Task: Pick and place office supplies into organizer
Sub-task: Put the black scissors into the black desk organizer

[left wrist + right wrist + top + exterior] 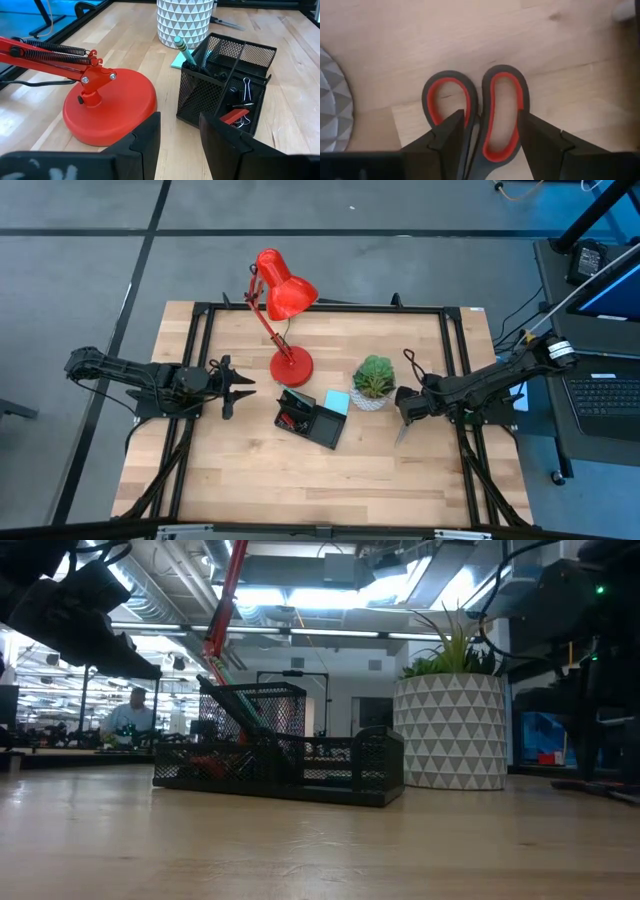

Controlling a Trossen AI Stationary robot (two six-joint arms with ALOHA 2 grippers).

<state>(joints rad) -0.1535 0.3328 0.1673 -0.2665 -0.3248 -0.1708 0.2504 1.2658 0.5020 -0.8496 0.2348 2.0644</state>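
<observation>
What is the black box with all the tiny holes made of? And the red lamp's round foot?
The organizer looks like thin metal wire mesh painted matte black: you can see through its grid walls. The lamp base looks like smooth painted metal or plastic, slightly satin; the pictures can't settle which.

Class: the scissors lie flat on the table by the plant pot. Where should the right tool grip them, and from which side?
Probably from above, at the handles: the scissors lie flat, and their two red-lined loops sit side by side just beneath the open right tool. The fingers can straddle the inner rims where the loops meet.
</observation>
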